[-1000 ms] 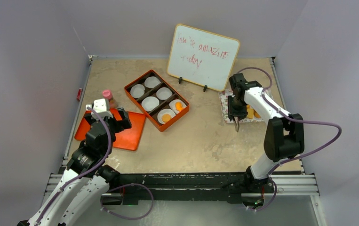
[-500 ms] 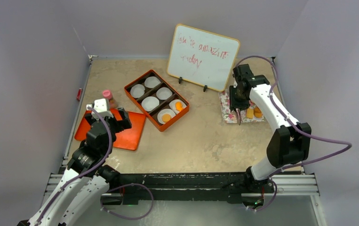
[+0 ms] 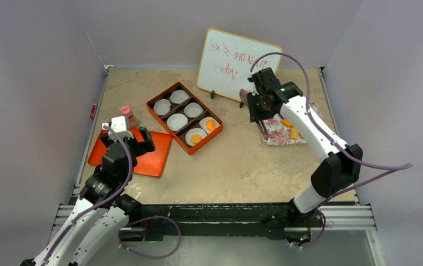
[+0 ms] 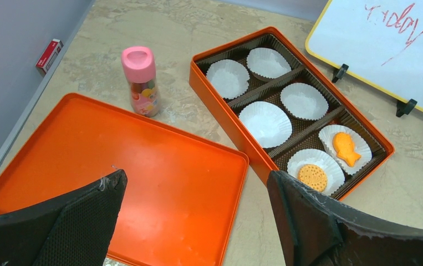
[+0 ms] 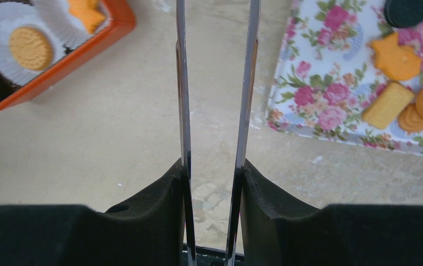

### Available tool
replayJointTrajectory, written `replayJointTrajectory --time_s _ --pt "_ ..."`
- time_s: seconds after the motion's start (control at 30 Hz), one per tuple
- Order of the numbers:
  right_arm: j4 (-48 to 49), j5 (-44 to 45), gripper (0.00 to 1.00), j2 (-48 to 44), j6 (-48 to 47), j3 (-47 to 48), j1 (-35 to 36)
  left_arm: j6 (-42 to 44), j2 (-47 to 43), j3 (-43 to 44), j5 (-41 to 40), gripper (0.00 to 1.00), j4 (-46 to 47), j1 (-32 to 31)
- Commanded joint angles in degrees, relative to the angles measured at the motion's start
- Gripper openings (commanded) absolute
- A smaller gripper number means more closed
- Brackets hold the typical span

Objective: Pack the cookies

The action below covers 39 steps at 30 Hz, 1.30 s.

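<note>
My right gripper [image 5: 214,11] holds a pair of metal tongs, their arms a narrow gap apart over bare table [image 5: 115,144]. The tips run off the top of my wrist view, so I cannot tell whether they grip anything. Loose cookies [image 5: 387,105] lie on the floral mat [image 5: 320,83] to my right, and two more sit in the box [image 5: 59,71] to my left. My left gripper [image 4: 195,177] gapes wide above the orange tray [image 4: 142,166].

Beige mottled surface [image 3: 242,166], worn patches near front. Plain pale grey walls [image 3: 142,27] enclose it left, back, right. Aluminium rail frame [image 3: 364,216] along near edge. Light soft, even, faint shadows.
</note>
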Motion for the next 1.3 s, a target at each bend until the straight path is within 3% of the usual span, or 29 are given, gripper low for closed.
replayJointTrajectory --time_s 0.0,0.63,1.27 --pt "0.3 -1.4 0.24 2.7 -0.5 5.0 4.4 1.1 -0.1 -0.1 0.2 0.97 2.0 0.3" --pt "3.5 -3.1 0.24 17.6 -1.5 19.0 17.3 1.0 -0.5 -0.1 0.3 0.97 2.0 0.3" --pt "3.7 -2.2 0.28 31.5 -2.1 27.4 18.6 1.1 -0.5 -0.1 0.5 0.97 2.1 0.3"
